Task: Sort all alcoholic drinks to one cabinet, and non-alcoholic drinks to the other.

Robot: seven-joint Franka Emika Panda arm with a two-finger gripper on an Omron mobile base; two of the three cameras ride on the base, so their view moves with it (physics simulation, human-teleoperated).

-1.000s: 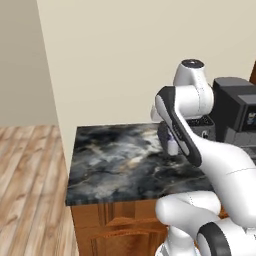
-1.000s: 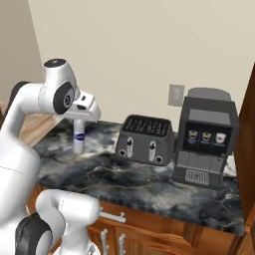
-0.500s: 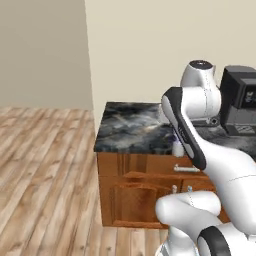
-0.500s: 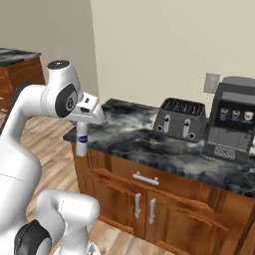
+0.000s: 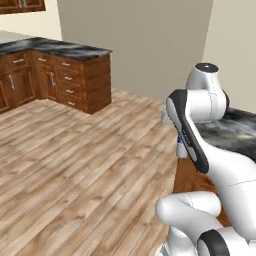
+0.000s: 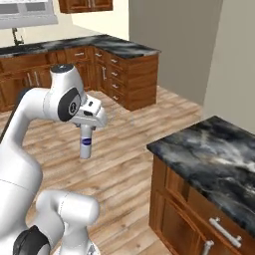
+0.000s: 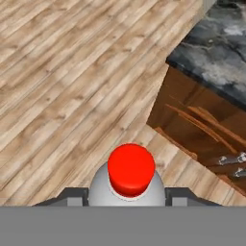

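Wood-plank floor runs across most of the room, light brown boards. Beige walls behind. Far side: L-shaped run of reddish-brown base cabinets with dark marbled tops and small grey pulls, seen in both base views. A wall cabinet of the same wood hangs at the top edge of the right base view, only its lower part in frame. Which of these is the task's cabinet, cannot tell; no tall door with a long bar handle is clear here.

Near counter sits to the robot's right, black-grey marbled top over reddish-brown cabinet fronts with grey handles. Same counter corner shows in the hand view, upper right, with wood fronts below it.

Gripper hangs over bare floor, well apart from the near counter, pointing down. Jaws are partly closed and clamp a bottle at its upper part: white/grey body, dark blue label, held upright, off the floor. In the hand view the bottle is seen from above, red cap in the middle, pale shoulders below, a dark finger pressed on each side. In the left base view the bottle is mostly hidden behind the arm, just a pale sliver with a bit of blue.
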